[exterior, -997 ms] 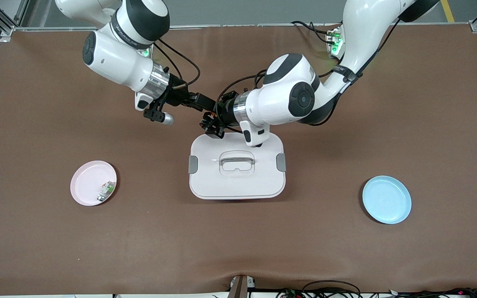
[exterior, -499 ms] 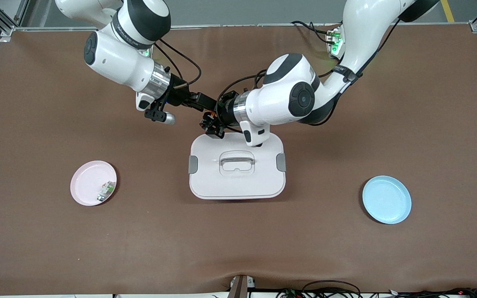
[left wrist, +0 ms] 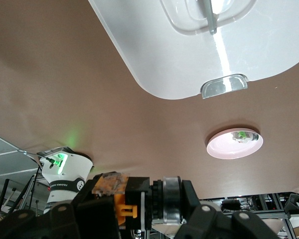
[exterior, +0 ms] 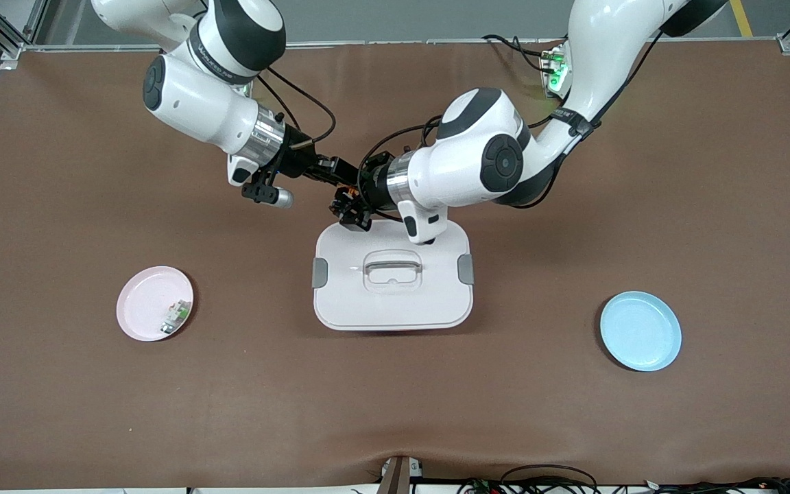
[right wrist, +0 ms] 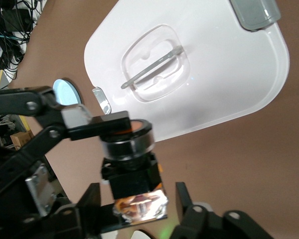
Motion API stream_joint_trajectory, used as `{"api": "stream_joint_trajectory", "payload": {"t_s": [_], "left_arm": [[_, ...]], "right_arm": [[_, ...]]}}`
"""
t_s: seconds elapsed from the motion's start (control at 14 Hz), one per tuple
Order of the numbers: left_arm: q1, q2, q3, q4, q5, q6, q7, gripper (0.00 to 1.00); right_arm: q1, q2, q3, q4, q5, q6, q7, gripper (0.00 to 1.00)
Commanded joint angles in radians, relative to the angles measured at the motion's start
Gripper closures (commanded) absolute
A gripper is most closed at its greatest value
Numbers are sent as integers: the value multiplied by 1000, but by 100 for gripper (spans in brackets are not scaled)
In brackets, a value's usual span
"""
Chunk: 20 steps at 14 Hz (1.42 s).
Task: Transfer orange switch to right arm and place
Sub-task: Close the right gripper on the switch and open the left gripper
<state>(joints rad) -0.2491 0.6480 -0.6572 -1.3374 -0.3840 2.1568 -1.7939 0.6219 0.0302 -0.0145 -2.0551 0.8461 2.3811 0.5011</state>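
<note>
Handover in mid-air, not yet complete: low in the frame toward the right arm's end, the pink plate [exterior: 142, 296] holds only a small green-and-white part [exterior: 174, 316], so placing remains wholly undone. In the upper middle of the front view, the right gripper [exterior: 339, 177] has its fingers [right wrist: 91, 198] set on either side of the base of the orange switch [right wrist: 132, 149]; a gap shows on one side, so it reads as unclamped. The left gripper [exterior: 352, 207] is clamped on the switch near its orange cap, carrying it above the table just over the upper edge of the white lidded box [exterior: 395, 305]. The blue plate [exterior: 640, 331] lies bare at lower frame, toward the left arm's end. Against the frame a second earlier, the right arm has edged closer in on the switch; the left arm, box and plates look unmoved. Remaining, by this judgement: right grip, left release, carry and set-down.
</note>
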Motion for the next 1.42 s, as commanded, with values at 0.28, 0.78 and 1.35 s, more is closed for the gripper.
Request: {"api": "stream_joint_trajectory", "payload": {"t_s": [0.28, 0.78, 1.35], "left_arm": [[-7, 9, 1, 24, -21, 12, -10, 100], [4, 13, 1, 24, -42, 12, -5, 79], [20, -19, 2, 26, -35, 9, 22, 0]], "right_arm": [[9, 7, -4, 7, 22, -11, -15, 100], [2, 7, -5, 7, 22, -14, -16, 100], [-8, 4, -12, 19, 14, -26, -35, 100]]}}
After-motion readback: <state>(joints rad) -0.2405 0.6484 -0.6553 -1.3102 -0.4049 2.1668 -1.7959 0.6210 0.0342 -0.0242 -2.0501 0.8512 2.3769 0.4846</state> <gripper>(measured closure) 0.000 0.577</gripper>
